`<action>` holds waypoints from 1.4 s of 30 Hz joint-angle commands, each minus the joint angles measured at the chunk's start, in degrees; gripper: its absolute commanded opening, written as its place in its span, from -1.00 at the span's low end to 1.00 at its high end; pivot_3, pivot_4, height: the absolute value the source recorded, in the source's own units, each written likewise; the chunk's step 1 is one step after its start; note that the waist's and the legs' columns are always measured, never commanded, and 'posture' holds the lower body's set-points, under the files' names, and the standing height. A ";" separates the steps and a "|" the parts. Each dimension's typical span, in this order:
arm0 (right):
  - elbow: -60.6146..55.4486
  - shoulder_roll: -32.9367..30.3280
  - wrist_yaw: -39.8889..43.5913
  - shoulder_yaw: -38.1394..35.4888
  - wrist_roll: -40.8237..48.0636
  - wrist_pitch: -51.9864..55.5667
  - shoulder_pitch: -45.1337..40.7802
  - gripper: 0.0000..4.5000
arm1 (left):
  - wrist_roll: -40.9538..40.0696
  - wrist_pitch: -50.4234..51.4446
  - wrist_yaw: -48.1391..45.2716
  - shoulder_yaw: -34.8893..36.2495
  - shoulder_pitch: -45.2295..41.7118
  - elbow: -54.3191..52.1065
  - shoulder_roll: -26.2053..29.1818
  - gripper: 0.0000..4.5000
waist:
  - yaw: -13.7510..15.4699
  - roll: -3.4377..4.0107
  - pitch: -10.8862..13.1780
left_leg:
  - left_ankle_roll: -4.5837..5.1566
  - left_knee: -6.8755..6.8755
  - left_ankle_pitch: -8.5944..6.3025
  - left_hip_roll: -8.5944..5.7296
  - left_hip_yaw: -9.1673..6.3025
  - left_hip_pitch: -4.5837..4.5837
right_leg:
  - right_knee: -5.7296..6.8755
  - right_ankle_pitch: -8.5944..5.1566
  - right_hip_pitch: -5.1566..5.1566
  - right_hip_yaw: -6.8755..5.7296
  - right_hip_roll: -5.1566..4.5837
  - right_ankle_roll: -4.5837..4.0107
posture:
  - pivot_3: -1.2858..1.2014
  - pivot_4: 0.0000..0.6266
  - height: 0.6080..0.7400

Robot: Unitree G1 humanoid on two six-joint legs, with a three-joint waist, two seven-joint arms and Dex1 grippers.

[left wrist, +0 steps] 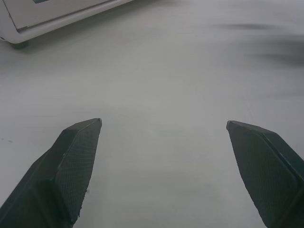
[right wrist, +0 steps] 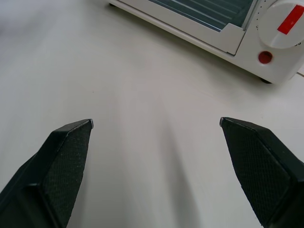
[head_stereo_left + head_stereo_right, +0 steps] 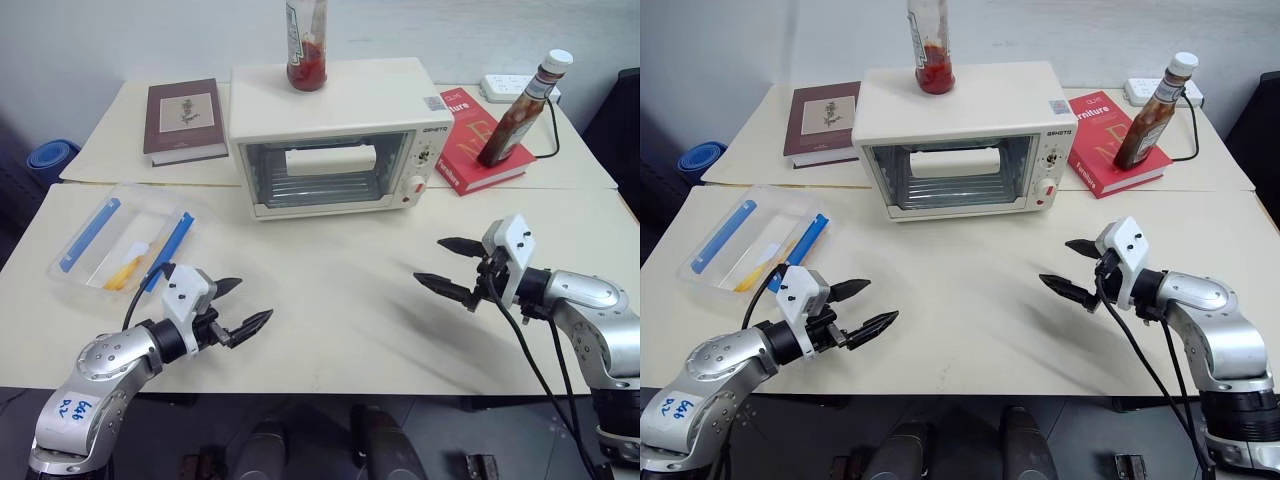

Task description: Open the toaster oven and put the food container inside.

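- Nothing is started yet, I judge: the toaster oven (image 3: 335, 140) stands at the back of the table (image 3: 340, 290) with its glass door shut.
- My left gripper (image 3: 236, 308) and right gripper (image 3: 452, 268) hover over bare tabletop, both spread wide and empty.
- The food container (image 3: 125, 245) sits beside my left gripper, apart from it.
- Next I should reach for the door's white handle (image 3: 331, 160) and pull it down.
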 commanded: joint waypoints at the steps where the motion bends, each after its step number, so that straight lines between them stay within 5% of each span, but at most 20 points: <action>1: -0.32 0.74 0.55 -0.54 2.06 0.41 -2.27 0.99 | -4.84 1.24 -1.52 2.26 0.23 -4.16 0.39 1.00 | -0.05 0.00 0.00 | 0.00 0.00 0.00 0.00 0.00 0.00 | 0.00 0.00 0.00 0.00 0.00 0.00 | 0.03 -0.52 1.00; 9: 4.47 5.42 1.88 3.05 4.35 3.20 -13.94 0.99 | -22.49 10.65 2.09 11.85 -10.24 -5.26 3.15 1.00 | -0.26 -0.02 0.01 | 0.00 0.04 0.01 0.01 -0.01 -0.01 | 0.00 0.08 0.00 -0.01 0.02 0.13 | 0.03 -0.52 1.00; 14: 13.87 9.93 3.73 5.36 4.25 3.35 -26.07 0.99 | -33.00 15.18 -0.19 17.01 -16.50 -4.06 12.26 1.00 | -1.28 -0.06 0.04 | -0.01 0.02 0.00 0.02 -0.04 -0.10 | 0.05 0.22 -0.12 -0.01 0.02 0.35 | 0.03 -0.52 1.00; 23: 26.72 16.71 5.25 8.40 0.43 -0.65 -38.50 0.99 | -30.55 13.74 -1.83 16.49 -18.17 -1.42 19.03 1.00 | -1.47 -0.07 0.05 | -0.03 -0.14 -0.01 0.01 0.04 -0.24 | -0.07 0.23 -0.32 0.01 0.01 0.37 | 0.03 -0.52 1.00; 35: 13.28 17.07 11.10 8.23 6.23 3.55 -33.99 0.99 | -24.35 11.83 0.08 12.98 -21.87 2.89 19.13 1.00 | -1.41 -0.06 0.05 | -0.08 -0.21 -0.03 0.04 0.14 -0.42 | 0.02 0.24 -0.67 0.03 0.00 0.37 | 0.03 -0.52 1.00; 42: 2.02 15.30 12.32 8.98 9.61 6.32 -24.70 1.00 | -14.93 7.95 1.34 4.36 -36.90 15.53 17.32 0.19 | -1.34 -0.05 0.07 | -0.10 -0.20 -0.03 0.06 0.25 -0.66 | 0.33 0.23 -0.98 0.10 0.01 0.37 | 0.03 -0.52 1.00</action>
